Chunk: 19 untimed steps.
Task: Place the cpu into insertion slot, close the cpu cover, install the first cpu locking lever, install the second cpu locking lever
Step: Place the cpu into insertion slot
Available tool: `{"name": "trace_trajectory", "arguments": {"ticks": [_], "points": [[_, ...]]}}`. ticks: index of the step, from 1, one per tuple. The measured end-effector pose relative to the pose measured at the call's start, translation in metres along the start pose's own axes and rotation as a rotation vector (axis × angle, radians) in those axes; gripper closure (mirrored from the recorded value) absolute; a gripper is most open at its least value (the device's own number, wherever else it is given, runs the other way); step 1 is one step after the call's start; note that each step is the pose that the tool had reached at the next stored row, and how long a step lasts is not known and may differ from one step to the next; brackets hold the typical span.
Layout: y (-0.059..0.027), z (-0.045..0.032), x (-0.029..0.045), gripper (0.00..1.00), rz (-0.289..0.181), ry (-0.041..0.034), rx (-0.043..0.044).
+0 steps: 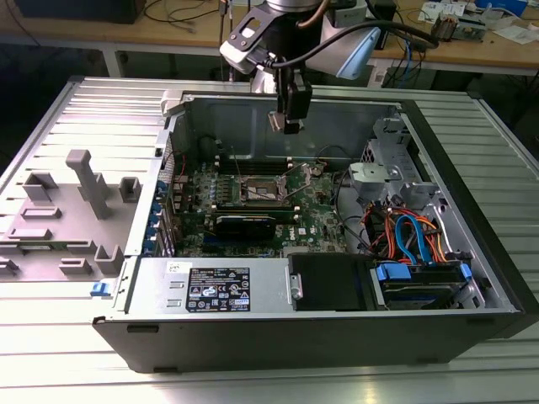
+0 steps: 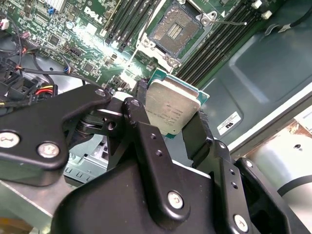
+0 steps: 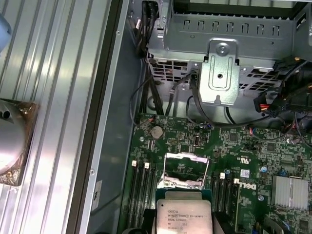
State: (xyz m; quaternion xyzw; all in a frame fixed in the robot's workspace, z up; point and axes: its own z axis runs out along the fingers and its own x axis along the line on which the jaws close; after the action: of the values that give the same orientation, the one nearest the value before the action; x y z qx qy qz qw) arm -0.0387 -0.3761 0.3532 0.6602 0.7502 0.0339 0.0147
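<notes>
Gripper (image 2: 171,114) is clamping the cpu (image 2: 170,102) by two opposite edges between its black fingers (image 2: 141,119), with the silver-grey top showing in both wrist views. In the exterior view it is hanging in the air above the open computer case (image 1: 337,337), over the green motherboard (image 1: 320,219). The insertion slot (image 2: 176,29) is lying bare and unfilled below, well apart from the chip. The cpu cover (image 3: 186,156) is standing swung open at one side of it, and a thin wire lever (image 2: 229,22) is sticking out beside the rim.
</notes>
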Motion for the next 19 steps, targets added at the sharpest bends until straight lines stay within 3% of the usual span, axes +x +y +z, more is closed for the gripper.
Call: {"name": "trace_trajectory", "arguments": {"ticks": [19], "points": [[-0.0002,0.0028,-0.0001,0.46,0.03,-0.0019,-0.0001]]}}
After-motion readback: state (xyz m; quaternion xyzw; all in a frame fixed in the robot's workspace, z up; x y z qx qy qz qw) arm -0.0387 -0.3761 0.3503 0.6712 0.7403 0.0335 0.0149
